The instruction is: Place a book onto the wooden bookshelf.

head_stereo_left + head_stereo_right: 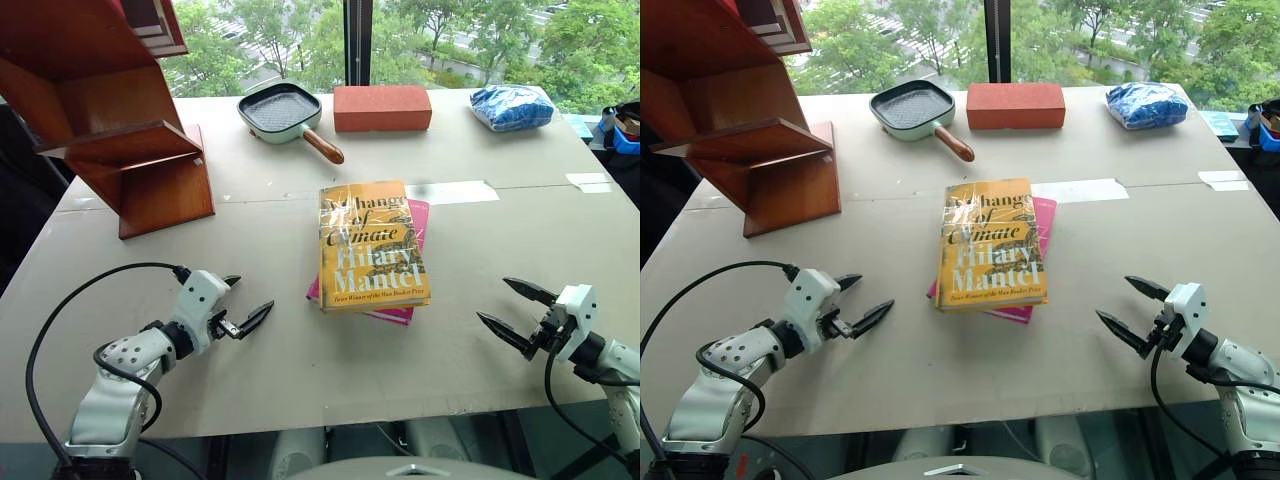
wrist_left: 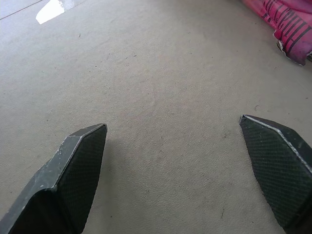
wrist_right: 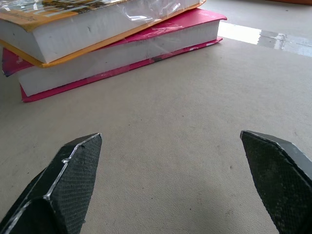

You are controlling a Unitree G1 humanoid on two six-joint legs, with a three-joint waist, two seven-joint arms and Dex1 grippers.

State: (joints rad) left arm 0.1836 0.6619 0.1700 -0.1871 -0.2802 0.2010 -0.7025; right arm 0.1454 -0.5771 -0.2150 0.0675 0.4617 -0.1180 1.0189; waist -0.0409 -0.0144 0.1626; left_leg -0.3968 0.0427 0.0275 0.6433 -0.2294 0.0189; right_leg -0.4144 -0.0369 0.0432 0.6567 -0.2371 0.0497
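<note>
The book lies mid-desk atop a pink book, bare desk around it. Left hand and right hand flank it, released, well apart. The bookshelf stands far left.

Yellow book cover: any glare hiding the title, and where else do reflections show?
Left eye view: glare streaks the top of the yellow book, washing out the title's first letters; author name readable. Right wrist view: wrinkled glossy wrap glints at the cover's edge, and a bright patch of tape shines behind the pink book.
</note>
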